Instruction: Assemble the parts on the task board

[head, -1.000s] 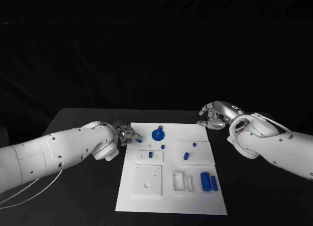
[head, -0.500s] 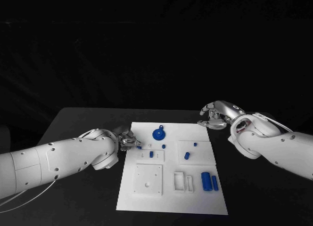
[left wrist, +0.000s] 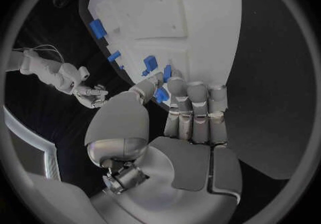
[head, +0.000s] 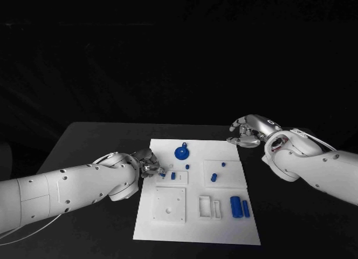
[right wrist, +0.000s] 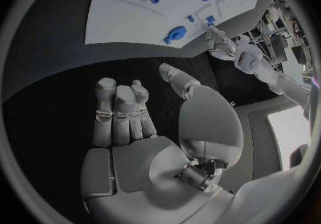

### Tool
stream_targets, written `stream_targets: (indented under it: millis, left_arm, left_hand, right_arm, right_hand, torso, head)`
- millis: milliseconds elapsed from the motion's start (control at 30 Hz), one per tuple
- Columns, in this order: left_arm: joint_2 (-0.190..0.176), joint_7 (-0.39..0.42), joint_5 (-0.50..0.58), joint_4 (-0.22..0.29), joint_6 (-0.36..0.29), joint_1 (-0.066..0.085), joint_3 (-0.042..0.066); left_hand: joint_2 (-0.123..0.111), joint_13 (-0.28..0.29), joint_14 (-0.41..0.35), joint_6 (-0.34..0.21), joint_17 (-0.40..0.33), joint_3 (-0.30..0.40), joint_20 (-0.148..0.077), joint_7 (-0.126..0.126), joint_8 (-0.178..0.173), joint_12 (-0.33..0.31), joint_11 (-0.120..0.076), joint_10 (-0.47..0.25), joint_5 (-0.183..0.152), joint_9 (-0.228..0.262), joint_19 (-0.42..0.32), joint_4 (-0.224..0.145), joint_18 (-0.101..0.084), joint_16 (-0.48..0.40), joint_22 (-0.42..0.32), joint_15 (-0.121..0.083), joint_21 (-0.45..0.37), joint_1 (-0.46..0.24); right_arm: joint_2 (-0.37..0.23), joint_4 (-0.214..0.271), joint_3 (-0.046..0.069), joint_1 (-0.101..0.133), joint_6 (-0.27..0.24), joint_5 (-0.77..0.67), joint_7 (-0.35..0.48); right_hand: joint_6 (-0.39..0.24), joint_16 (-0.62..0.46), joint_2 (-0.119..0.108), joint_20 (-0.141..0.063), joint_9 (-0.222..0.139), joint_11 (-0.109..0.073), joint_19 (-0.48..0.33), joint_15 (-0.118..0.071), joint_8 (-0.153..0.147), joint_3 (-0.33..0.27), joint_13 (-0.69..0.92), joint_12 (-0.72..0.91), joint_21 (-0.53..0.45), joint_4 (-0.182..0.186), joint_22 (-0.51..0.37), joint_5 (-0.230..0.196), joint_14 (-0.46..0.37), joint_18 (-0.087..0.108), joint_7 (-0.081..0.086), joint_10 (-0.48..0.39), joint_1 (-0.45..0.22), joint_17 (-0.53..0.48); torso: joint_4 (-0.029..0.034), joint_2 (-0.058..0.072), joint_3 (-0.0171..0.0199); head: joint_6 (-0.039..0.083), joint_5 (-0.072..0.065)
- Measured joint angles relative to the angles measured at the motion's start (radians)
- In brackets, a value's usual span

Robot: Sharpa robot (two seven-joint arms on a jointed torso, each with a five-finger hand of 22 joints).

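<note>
The left hand sits at the task board's left edge, fingers curled together, pinching a small blue part between thumb and fingertips just over the white plate. The right hand hovers above the black table near the board's far right corner, fingers loosely curled and holding nothing.

Counted one flat white rectangular task board and eight small blue plastic parts: one round knobbed disc, two long cylinders, five short stubs.
</note>
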Motion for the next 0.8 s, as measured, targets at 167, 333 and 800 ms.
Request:
stream_targets:
  millis: [167, 333, 800]
  left_arm:
    - [0.0, -0.006, -0.013, 0.005, 0.001, -0.001, 0.001]
    - [0.0, -0.011, -0.021, 0.005, 0.004, -0.001, 0.002]
    - [-0.002, -0.017, -0.032, 0.006, 0.017, 0.0, 0.004]
  left_hand:
    - [-0.001, 0.001, 0.001, 0.0, 0.001, 0.001, 0.0, 0.0, 0.0, 0.0, 0.0, 0.0, 0.006, 0.0, 0.0, -0.001, 0.0, 0.0, 0.001, 0.0, 0.0, -0.001]
    - [-0.004, 0.001, 0.002, 0.003, 0.001, 0.001, 0.0, -0.003, 0.002, 0.0, -0.003, 0.003, 0.006, 0.001, 0.0, -0.001, 0.0, 0.0, 0.001, 0.001, 0.0, -0.004]
    - [-0.004, 0.003, 0.008, 0.006, 0.002, 0.001, 0.0, -0.006, 0.006, 0.0, -0.007, 0.007, 0.012, 0.002, 0.0, -0.001, 0.0, 0.0, 0.002, 0.0, 0.0, -0.004]
  right_arm:
    - [0.0, 0.0, 0.0, 0.0, 0.001, 0.0, 0.0]
    - [-0.001, 0.0, 0.0, 0.0, 0.001, 0.0, 0.0]
    - [0.0, -0.002, 0.0, 0.0, 0.003, 0.0, 0.001]
  right_hand:
    - [0.0, 0.0, 0.0, 0.0, 0.0, 0.0, 0.0, -0.002, 0.0, 0.0, -0.001, 0.0, 0.0, 0.0, 0.0, 0.0, 0.002, 0.0, 0.0, 0.0, 0.0, 0.0]
    - [0.0, 0.0, 0.0, 0.0, 0.0, 0.0, 0.0, -0.003, 0.0, 0.0, -0.001, 0.0, 0.0, 0.0, 0.0, 0.0, 0.003, 0.0, 0.0, 0.0, 0.0, 0.0]
    - [0.0, 0.0, 0.0, 0.0, 0.0, -0.001, 0.0, -0.003, 0.0, 0.0, -0.001, 0.0, 0.0, 0.0, 0.0, 0.0, 0.003, 0.0, 0.0, 0.002, 0.0, 0.001]
  torso:
    - [-0.0002, 0.0, 0.0]
    - [0.0004, 0.001, 0.0]
    - [0.0007, 0.001, 0.0001]
  head:
    - [-0.001, -0.001]
    - [-0.003, -0.002]
    - [-0.007, 0.001]
